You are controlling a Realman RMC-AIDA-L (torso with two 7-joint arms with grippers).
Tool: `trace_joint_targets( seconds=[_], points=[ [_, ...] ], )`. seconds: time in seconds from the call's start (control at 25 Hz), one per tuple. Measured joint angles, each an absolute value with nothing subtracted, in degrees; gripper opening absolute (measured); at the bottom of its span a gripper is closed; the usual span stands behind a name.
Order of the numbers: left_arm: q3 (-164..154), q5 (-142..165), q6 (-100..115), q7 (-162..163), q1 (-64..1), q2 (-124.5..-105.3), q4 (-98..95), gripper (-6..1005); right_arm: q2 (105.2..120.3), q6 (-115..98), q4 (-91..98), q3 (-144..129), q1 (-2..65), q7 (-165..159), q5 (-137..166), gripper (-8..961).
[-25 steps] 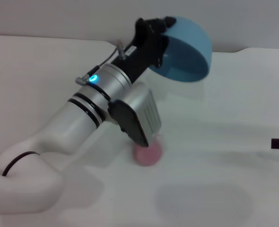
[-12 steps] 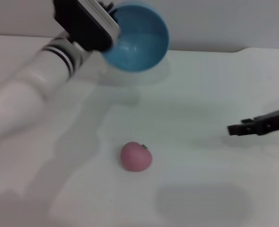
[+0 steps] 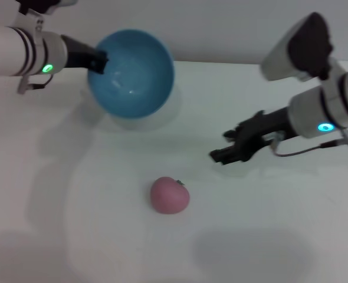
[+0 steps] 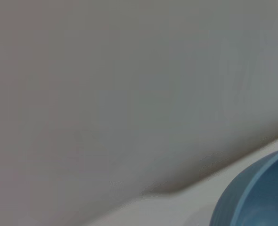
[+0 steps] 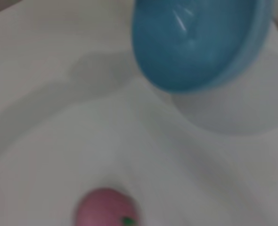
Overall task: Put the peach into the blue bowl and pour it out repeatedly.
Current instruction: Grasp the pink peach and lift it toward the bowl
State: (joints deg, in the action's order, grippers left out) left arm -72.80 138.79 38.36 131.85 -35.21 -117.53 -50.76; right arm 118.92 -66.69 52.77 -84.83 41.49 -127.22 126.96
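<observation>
Gripping the tilted blue bowl point(image 3: 133, 73) in my left jaws point(image 3: 97, 61); right jaws point(image 3: 230, 152) open, empty, near the peach point(image 3: 170, 195).

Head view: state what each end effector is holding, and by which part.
The left end effector grips the glossy light-blue round bowl by its rim, lifted and tilted. The right end effector holds nothing; the small pink toy peach lies free.

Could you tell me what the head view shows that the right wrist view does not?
Only the head view shows both arms: the left gripper holding the blue bowl by its rim, tilted off the table, and the right gripper beyond the peach. The right wrist view shows nothing extra. Both show bowl, peach and table.
</observation>
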Motion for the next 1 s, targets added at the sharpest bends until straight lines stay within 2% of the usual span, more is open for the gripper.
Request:
trace_joint_targets(
  seconds=[0.28, 0.56, 1.0],
  points=[
    [-60.3, 154.9, 63.4, 146.3, -38.4, -117.37, -56.9, -2, 119.01, -63.2, 56.6, -98.2, 42.1, -125.2, 120.6, 589],
    [-58.3, 155.2, 72.8, 147.9, -37.6, -117.26, -59.1, -2, 119.26, -58.6, 57.1, -106.6, 42.1, -125.2, 119.2, 589],
    [-58.4, 155.2, 76.2, 148.6, -37.3, -117.51, -59.6, -1, 119.57, -49.1, 54.2, -118.4, 42.6, -125.5, 118.9, 588]
  ],
)
